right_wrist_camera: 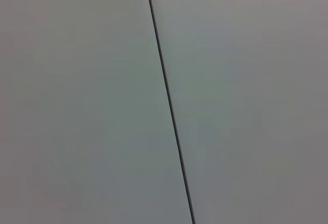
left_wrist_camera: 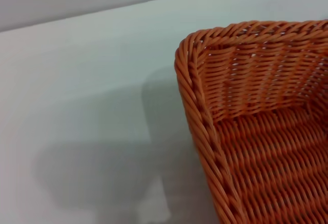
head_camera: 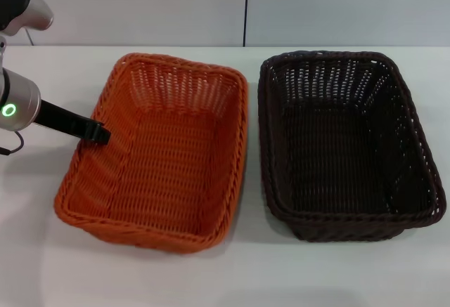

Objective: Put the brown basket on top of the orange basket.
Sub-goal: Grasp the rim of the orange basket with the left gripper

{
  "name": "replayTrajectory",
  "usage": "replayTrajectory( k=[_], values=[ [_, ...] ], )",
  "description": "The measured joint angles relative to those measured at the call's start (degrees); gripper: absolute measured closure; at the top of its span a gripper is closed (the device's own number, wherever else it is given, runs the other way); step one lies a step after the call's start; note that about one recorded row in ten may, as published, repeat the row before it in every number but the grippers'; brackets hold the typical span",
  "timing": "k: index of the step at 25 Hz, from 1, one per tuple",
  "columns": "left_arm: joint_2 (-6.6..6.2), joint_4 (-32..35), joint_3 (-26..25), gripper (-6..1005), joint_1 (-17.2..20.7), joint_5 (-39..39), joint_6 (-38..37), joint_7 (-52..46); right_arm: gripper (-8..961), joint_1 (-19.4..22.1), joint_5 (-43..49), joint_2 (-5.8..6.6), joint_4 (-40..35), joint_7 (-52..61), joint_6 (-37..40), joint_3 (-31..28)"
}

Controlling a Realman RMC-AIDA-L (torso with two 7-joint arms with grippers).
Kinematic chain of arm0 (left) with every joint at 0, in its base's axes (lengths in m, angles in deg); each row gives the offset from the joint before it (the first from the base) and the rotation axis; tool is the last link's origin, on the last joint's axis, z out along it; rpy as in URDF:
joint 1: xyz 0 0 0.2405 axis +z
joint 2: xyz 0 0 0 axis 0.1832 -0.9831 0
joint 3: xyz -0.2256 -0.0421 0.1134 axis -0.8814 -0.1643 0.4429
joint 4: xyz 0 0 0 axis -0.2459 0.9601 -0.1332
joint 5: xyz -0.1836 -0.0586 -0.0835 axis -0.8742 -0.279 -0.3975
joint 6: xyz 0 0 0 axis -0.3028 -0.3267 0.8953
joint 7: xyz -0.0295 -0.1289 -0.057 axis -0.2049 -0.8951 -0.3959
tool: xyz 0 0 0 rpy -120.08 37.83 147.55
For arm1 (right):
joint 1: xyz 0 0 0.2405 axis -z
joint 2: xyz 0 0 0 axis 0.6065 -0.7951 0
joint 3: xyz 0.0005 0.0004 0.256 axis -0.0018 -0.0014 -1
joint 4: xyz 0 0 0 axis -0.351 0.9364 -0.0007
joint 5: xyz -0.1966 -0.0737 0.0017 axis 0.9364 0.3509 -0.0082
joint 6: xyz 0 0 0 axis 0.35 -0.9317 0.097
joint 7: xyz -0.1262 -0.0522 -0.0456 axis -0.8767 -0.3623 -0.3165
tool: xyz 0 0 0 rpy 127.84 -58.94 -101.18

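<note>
The orange basket [head_camera: 165, 152] sits on the left half of the white table, open side up and empty. Beside it on the right stands the brown basket [head_camera: 344, 145], also upright and empty, with a narrow gap between the two. My left gripper [head_camera: 97, 132] reaches in from the left and meets the orange basket's left rim about halfway along. The left wrist view shows one corner of the orange basket [left_wrist_camera: 256, 126] and its braided rim close up, with no fingers showing. My right gripper is out of view.
The white table [head_camera: 239, 272] runs around both baskets. A pale wall with a dark vertical seam [head_camera: 246, 8] stands behind it; the right wrist view shows only that seam [right_wrist_camera: 169, 106].
</note>
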Motion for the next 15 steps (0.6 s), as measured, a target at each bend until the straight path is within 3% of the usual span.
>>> replayTrajectory(
  k=[8,15],
  values=[
    [-0.25,0.25,-3.71,796,-1.28,-4.71,-7.06,10.48,462,-0.24,0.34,-0.04,0.09,0.33,0.04,0.26],
    [-0.2,-0.2,-3.88,797,-1.21,-10.65,-9.15,16.08,462,-0.49,0.53,-0.1,0.23,0.54,0.39,0.47]
  ],
)
